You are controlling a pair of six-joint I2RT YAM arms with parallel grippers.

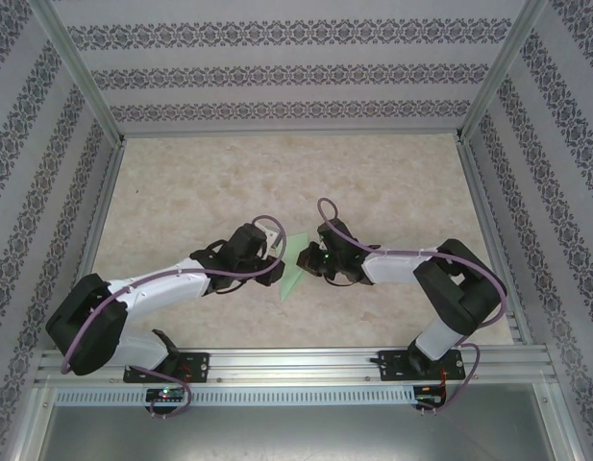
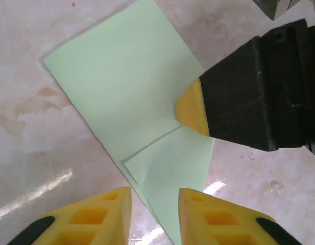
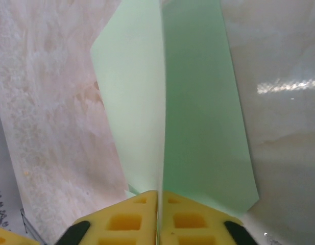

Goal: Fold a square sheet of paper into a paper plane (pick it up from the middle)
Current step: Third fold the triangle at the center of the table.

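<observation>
A pale marbled surface [image 1: 200, 182] sits inside patterned walls [image 1: 296, 72], with an aluminium rail [image 1: 296, 365] along its near edge carrying both arm bases. The sheet of paper [image 2: 121, 87] lies out beyond the middle of that rail, well short of the far wall. It is already partly folded: a long crease [image 3: 161, 102] runs up its length, and a small corner flap [image 2: 167, 163] is turned over toward one pointed end. It looks featherlight, thin and limp. I judge it would slide on the smooth surface under any sideways push, buckle if pinched far from a fold, and keep every stray crease. The stiffest and safest hold is probably the doubled paper along the crease, taken low and close to the surface. The right claw [image 3: 160, 196] is clenched on the sheet at just such a spot, jaws pressed together with the fold line running straight into the seam between them, one panel lit and the other shaded. The left claw [image 2: 154, 196] is released, jaws apart, low over the sheet's narrow tip and gripping nothing. The left arm [image 1: 152, 288] and the right arm [image 1: 411, 264] rise from opposite ends of the rail, elbows spread toward those ends. Their forearms angle inward and low, so the wrists face each other across the sheet beyond the rail's midpoint.
</observation>
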